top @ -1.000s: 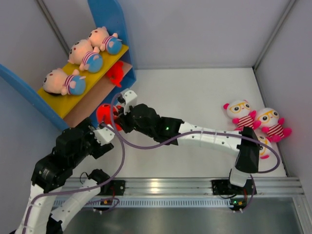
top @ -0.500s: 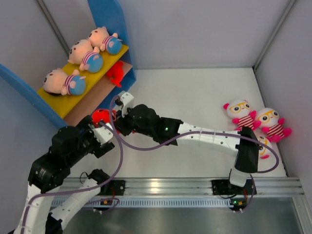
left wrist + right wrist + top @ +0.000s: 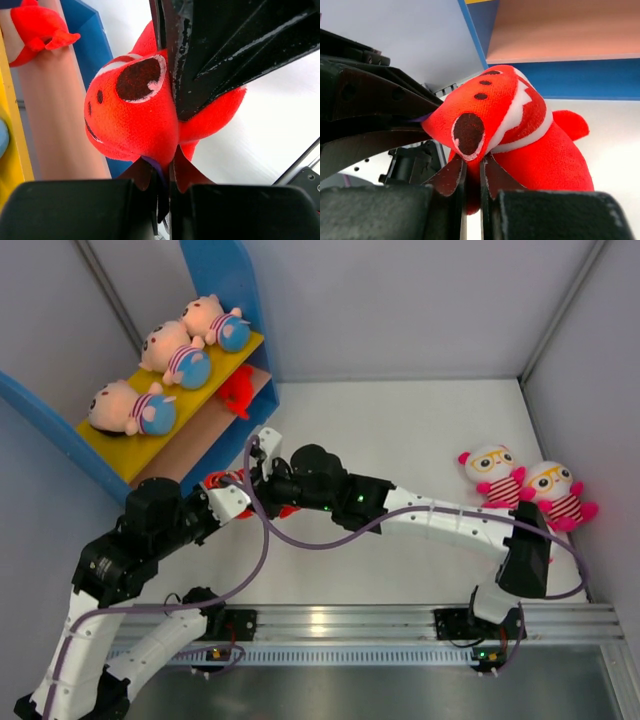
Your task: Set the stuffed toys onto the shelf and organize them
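Note:
A bright red stuffed toy hangs in front of the shelf, just off its lower tan board. My left gripper is shut on a fold of the toy's underside. My right gripper is shut on the same red toy from the other side, under its dark eye patch. In the top view the two grippers meet at the shelf's front corner and hide most of the toy. Three peach dolls lie on the yellow upper board. Another red toy sits on the lower board.
Two white owls with yellow glasses lie at the right wall, behind my right arm's elbow. The shelf's blue side panel rises at the back left. The metal base rail runs along the near edge.
My left gripper has moved in to the red toy and shut on it. The right gripper, still holding the toy, has shifted slightly nearer.

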`<state>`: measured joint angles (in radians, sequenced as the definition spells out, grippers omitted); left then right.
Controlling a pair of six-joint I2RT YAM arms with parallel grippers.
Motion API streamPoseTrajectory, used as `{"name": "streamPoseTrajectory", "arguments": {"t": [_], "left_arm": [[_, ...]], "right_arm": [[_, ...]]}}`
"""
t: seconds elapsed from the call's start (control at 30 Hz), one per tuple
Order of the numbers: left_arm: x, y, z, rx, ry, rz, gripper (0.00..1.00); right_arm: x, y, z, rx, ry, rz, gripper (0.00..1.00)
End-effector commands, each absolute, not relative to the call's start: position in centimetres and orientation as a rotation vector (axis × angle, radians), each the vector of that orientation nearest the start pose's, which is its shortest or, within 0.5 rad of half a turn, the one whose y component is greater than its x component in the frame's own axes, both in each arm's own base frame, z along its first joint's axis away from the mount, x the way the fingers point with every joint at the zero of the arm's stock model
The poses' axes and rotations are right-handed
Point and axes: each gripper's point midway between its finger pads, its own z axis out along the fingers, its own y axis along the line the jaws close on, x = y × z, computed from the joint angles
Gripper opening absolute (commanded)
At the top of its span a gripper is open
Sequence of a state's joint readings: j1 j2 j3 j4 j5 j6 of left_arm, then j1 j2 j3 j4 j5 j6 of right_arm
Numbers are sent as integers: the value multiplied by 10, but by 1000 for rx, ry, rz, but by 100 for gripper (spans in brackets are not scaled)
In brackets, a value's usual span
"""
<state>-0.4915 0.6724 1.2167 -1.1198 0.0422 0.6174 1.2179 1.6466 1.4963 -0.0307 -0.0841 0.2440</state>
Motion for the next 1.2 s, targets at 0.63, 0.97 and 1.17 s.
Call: {"name": "streamPoseTrajectory", "arguments": {"t": [0.63,0.97,1.17], "left_arm": [[166,-90,305,1206,1651,-43,0],[161,-87,307,1174,1646,-44,0],[157,-82,307,1144,1647,-35,0]], "right_arm": [[195,382,304,-1289,1602,1307,82],[193,421,255,-1316,1667,1423,80],[186,454,253,-1286,1634,1494,46]]}}
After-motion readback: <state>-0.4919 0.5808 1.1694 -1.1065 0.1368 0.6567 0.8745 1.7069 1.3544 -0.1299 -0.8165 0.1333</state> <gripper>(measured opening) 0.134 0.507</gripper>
